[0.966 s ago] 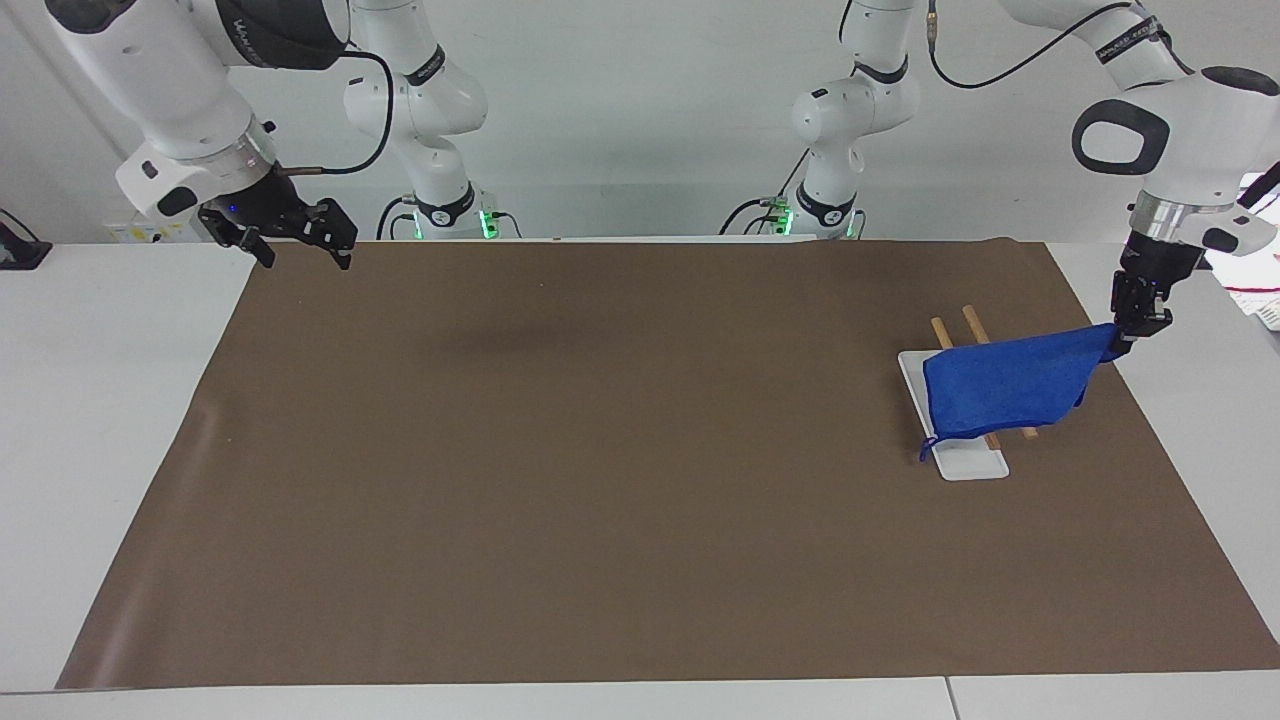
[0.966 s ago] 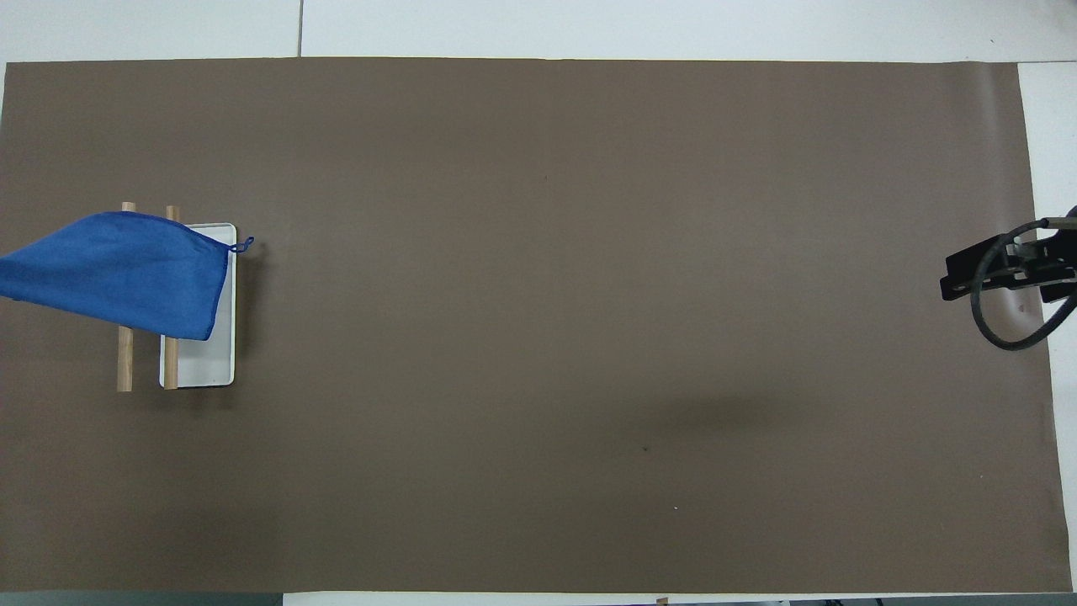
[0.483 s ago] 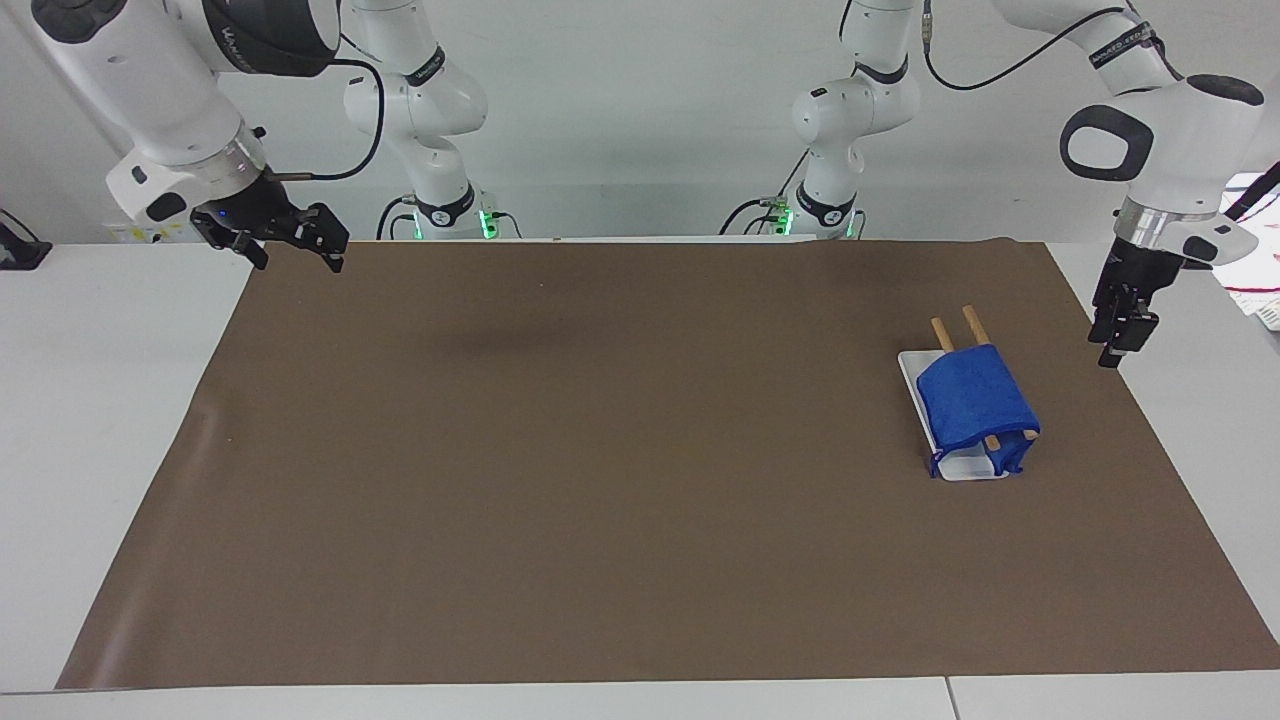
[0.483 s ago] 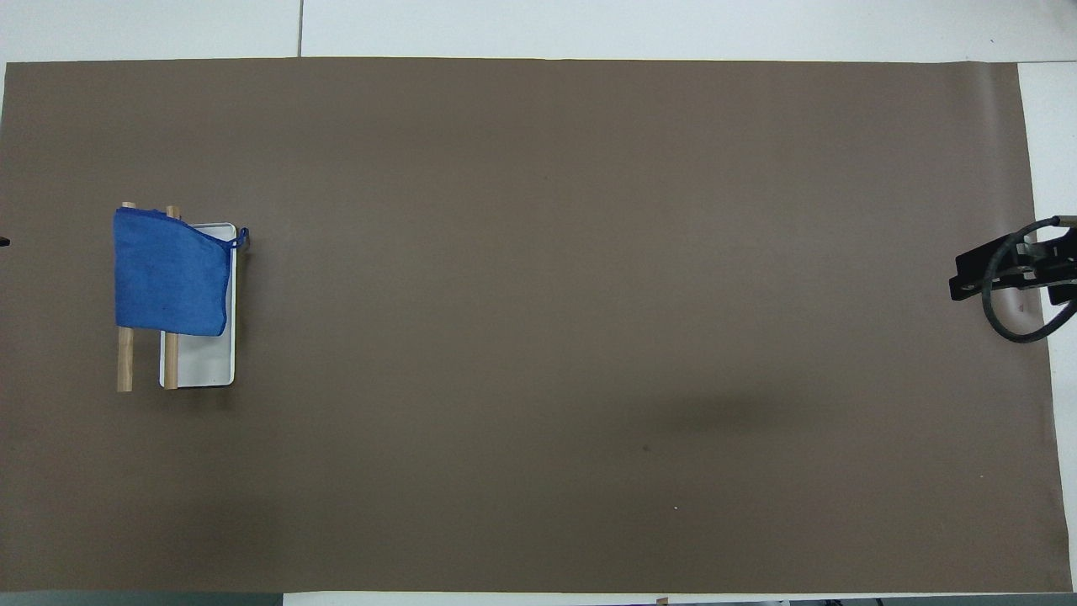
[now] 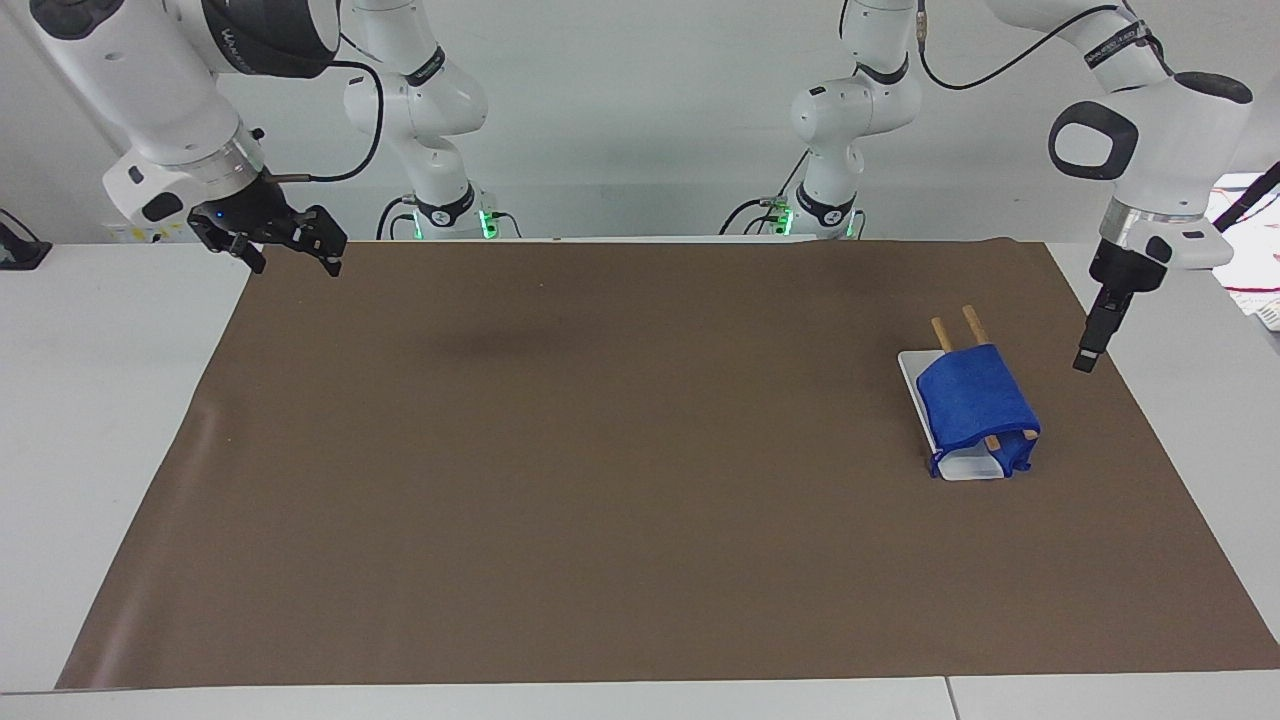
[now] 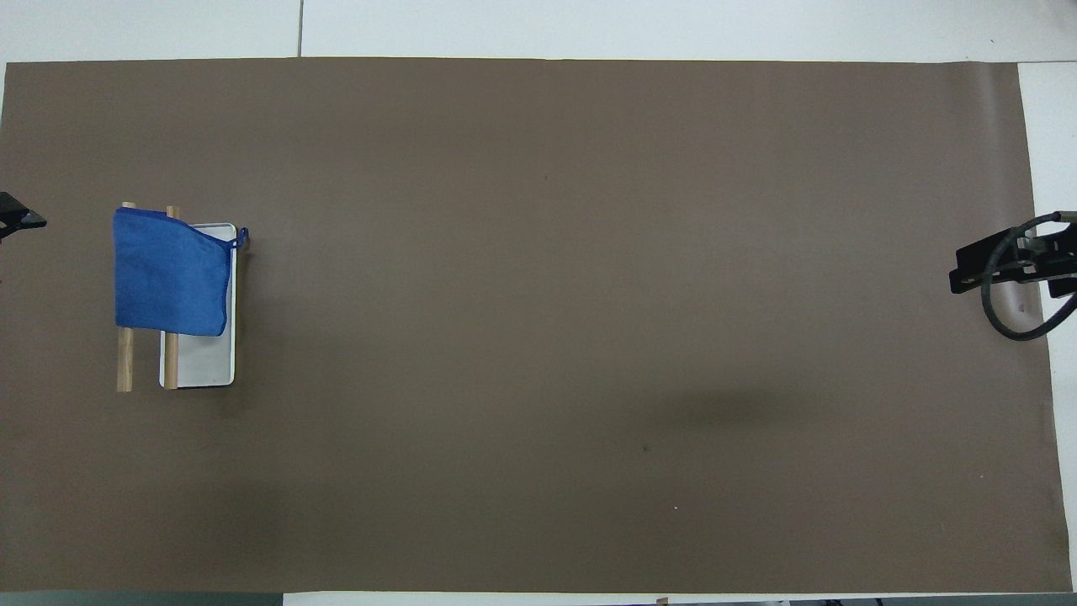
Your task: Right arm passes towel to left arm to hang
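One camera stands high across the table and faces the robots, so the arm bases fill its top edge and the whole brown mat [image 5: 640, 470] lies below them, seen from some distance at a slant. The second camera hangs high above the robots' own end and looks steeply down, showing the mat [image 6: 538, 337] almost flat. Both views share the mat and the blue towel [image 5: 975, 405] [image 6: 171, 271] on its wooden rack [image 5: 968, 322] [image 6: 124, 362], but half a turn apart.

Soft cloth towel [image 5: 975, 405], wooden rods [image 6: 124, 362], matt mat [image 5: 600, 450]
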`<act>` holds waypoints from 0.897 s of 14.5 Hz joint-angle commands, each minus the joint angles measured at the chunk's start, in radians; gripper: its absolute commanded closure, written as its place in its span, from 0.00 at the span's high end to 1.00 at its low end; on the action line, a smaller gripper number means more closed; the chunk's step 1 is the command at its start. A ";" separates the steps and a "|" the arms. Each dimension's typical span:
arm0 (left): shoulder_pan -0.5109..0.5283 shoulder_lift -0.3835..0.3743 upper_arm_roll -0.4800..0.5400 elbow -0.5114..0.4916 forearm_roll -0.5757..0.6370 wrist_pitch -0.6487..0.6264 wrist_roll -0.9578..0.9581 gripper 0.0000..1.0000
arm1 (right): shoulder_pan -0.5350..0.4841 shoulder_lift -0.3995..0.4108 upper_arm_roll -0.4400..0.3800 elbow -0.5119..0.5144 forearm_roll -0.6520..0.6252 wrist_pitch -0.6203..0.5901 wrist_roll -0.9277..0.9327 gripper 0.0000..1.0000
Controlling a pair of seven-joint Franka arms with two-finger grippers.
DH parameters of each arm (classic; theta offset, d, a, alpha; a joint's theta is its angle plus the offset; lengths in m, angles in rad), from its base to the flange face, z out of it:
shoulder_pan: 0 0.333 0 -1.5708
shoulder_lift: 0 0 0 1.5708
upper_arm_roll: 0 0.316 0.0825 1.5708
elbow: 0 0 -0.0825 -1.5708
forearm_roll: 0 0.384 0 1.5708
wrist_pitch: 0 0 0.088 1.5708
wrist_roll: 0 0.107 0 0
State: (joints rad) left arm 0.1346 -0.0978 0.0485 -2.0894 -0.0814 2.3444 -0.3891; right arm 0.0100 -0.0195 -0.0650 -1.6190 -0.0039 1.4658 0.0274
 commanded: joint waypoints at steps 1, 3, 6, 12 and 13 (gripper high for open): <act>-0.078 0.012 0.008 0.052 0.017 -0.060 0.134 1.00 | -0.012 -0.010 0.004 -0.016 -0.016 0.011 -0.029 1.00; -0.118 0.052 0.007 0.151 0.017 -0.166 0.235 1.00 | -0.010 -0.010 0.004 -0.015 -0.019 0.016 -0.029 1.00; -0.154 0.122 0.007 0.343 0.018 -0.365 0.334 1.00 | -0.013 -0.010 0.004 -0.015 -0.025 0.016 -0.034 1.00; -0.174 0.135 0.008 0.482 0.026 -0.641 0.436 1.00 | -0.013 -0.008 0.004 -0.013 -0.022 0.019 -0.032 1.00; -0.174 0.135 0.008 0.506 0.026 -0.701 0.461 1.00 | -0.012 -0.008 0.004 -0.013 -0.022 0.019 -0.029 1.00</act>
State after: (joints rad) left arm -0.0238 0.0166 0.0424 -1.6474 -0.0778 1.7439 0.0250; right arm 0.0075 -0.0195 -0.0658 -1.6202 -0.0081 1.4695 0.0242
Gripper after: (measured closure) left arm 0.000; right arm 0.000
